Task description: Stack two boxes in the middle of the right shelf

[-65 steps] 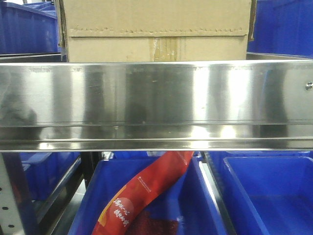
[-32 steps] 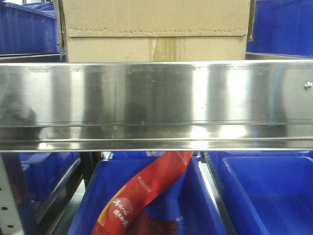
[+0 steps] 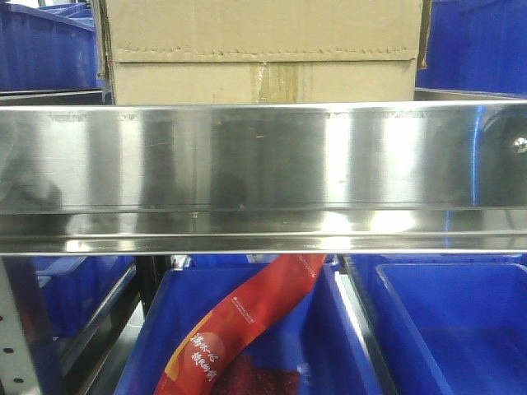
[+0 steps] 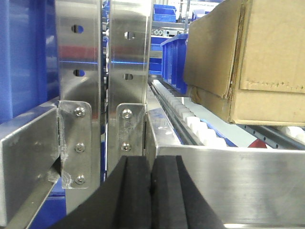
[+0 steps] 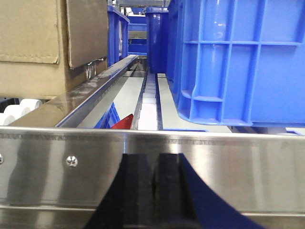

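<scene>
One box (image 3: 263, 49) sits on the shelf (image 3: 263, 164). Only the wrist views show both end effectors, left (image 4: 151, 191) and right (image 5: 155, 191), pads pressed together, empty.

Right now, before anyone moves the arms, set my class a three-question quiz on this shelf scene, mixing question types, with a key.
1. True or false: the brown corrugated cardboard box rests on white rollers behind the shiny stainless-steel shelf lip.
2. What lies in the blue plastic bin below the lip? A) red printed pouch B) green bottle C) white cup
3. Fill in: the left gripper shows black foam jaws that are ____.

Key: 1 true; 2 A; 3 shut.
</scene>
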Motion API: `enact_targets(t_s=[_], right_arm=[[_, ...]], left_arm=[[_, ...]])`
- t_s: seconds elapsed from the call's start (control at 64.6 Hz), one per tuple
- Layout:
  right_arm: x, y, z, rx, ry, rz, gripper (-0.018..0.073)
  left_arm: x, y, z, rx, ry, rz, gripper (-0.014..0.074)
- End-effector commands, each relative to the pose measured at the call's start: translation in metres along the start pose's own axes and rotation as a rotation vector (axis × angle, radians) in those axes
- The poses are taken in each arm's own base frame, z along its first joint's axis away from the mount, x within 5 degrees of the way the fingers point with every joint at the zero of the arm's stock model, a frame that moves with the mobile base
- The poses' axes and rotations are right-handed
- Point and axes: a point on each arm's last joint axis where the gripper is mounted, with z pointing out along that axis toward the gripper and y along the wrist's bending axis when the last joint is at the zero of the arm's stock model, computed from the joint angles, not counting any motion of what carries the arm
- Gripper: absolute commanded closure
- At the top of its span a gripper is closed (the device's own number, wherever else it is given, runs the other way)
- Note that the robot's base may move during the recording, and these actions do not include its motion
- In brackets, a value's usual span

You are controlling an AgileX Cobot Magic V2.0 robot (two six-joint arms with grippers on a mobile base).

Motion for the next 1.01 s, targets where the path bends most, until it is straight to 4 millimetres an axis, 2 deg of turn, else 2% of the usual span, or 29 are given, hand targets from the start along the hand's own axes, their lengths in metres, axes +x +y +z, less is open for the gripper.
enact_targets(t_s=[0.0,0.991], right_arm=[[-0.0026,-0.0008,-0.0004,0.011,-0.037,-0.009,0.0713],[-0.0026,-0.0008,-0.0004,0.011,-0.037,-0.009,0.0713]], left_arm=[[-0.0028,0.0001,-0.0005,-0.003,-0.027,-0.005,0.0708],[-0.0028,0.0001,-0.0005,-0.003,-0.027,-0.005,0.0708]])
